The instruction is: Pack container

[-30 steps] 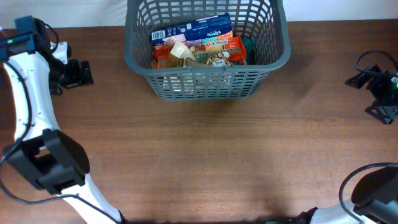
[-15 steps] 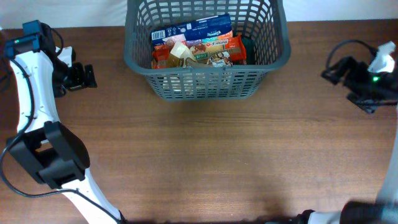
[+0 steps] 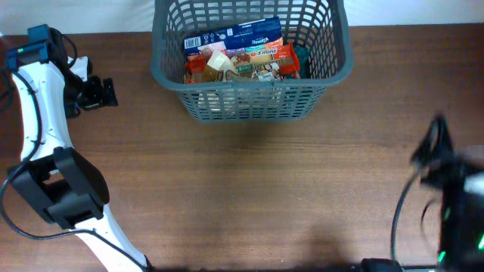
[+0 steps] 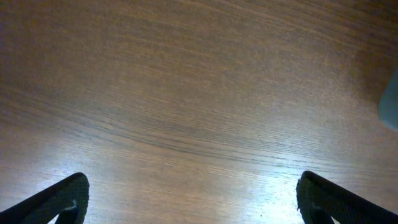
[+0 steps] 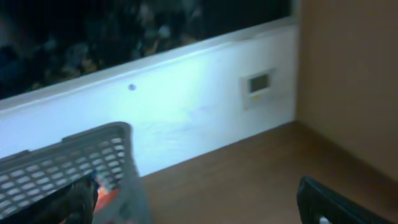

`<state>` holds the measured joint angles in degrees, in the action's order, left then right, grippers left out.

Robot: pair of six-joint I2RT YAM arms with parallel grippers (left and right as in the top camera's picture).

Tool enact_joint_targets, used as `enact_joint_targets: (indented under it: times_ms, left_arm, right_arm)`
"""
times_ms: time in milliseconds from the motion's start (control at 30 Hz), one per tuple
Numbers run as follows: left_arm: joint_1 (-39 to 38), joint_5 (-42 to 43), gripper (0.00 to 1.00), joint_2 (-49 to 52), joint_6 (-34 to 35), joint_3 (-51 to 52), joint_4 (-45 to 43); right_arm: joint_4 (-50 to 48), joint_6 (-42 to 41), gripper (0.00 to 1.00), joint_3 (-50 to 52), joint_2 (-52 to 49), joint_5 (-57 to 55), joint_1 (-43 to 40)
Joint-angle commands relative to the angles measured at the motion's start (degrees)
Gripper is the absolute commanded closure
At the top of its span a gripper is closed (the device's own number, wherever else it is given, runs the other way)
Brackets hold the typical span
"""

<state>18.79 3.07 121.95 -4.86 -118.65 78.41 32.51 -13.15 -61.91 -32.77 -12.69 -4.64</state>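
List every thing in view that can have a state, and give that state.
container: upright on the table, open at the top, partly filled.
food packets: inside the container, piled against each other.
left gripper: open, empty, over the table to the left of the container.
right gripper: open, empty; blurred in the overhead view.
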Motion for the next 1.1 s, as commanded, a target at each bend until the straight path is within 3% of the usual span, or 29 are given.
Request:
enact_joint_targets:
  times_ms: [0,200,367,767,1067]
  left_arm:
    - [0.2,0.6,0.01,0.3,0.5,0.2,0.0]
    - [0.2,0.6,0.01,0.3,0.5,0.2,0.0]
    - [0.2,0.6,0.01,0.3,0.5,0.2,0.0]
    - [0.2,0.6,0.01,0.3,0.5,0.2,0.0]
    - [0.2,0.6,0.01,0.3,0.5,0.2,0.0]
  right_arm:
    - [-0.2,0.2,0.01,17.5,15.3,-5.7,0.4]
    - [-0.2,0.2,0.01,36.5,27.9,-0.8,0.4]
    - [-0.2,0.2,0.01,45.4,32.4,2.3,0.5]
    - [-0.2,0.2,0.01,53.4,32.6,2.2,0.5]
    - [-0.6,0.2,0.01,53.3,32.6,2.0,0.5]
